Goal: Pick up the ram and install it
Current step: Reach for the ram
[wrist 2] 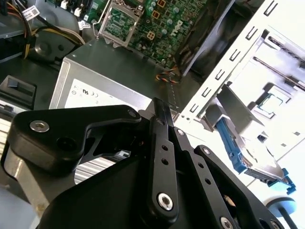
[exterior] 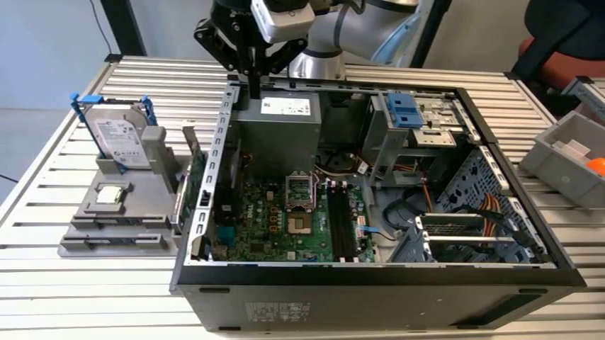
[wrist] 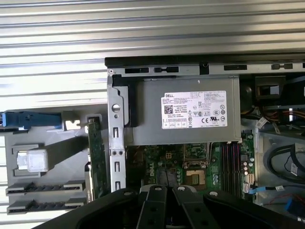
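The hand (exterior: 253,92), fingers together and seemingly empty, is hovering over the open computer case (exterior: 378,297); whether the ram is sitting in the motherboard's memory slots (exterior: 341,219) is too small to tell.

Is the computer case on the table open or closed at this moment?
Open. The computer case has no side panel on top, and the motherboard inside lies in plain sight.

A big open computer case (exterior: 378,287) lies on a slatted metal table (exterior: 85,301). Inside it sit a grey power box (exterior: 283,131) and a green board (exterior: 274,212). Beside the case, on the exterior view's left, a hard drive (exterior: 121,138) stands in a grey holder (exterior: 113,227).
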Controlling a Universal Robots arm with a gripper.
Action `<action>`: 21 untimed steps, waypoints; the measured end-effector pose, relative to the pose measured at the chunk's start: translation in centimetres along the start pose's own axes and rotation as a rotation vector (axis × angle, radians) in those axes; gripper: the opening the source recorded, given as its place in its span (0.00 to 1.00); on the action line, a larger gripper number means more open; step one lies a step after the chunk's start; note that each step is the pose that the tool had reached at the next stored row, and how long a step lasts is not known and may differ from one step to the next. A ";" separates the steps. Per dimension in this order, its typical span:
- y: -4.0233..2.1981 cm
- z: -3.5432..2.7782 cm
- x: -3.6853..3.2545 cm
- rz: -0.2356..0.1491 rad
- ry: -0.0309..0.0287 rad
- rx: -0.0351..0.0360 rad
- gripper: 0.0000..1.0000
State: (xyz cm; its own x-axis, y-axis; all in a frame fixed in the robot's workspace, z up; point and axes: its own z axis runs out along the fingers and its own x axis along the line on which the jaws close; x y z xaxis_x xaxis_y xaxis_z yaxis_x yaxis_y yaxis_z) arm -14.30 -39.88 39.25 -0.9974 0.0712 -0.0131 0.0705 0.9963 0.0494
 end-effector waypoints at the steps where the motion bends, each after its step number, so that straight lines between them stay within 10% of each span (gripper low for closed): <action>1: 0.00 0.00 0.06 0.000 0.0000 0.0000 0.00; 21: -0.11 -0.03 1.54 0.000 0.0000 0.0000 0.00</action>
State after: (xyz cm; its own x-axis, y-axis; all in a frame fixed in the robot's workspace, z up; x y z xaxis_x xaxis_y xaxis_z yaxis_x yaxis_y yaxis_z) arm -15.84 -39.88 39.25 -0.9974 0.0712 -0.0130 0.0705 0.9963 0.0494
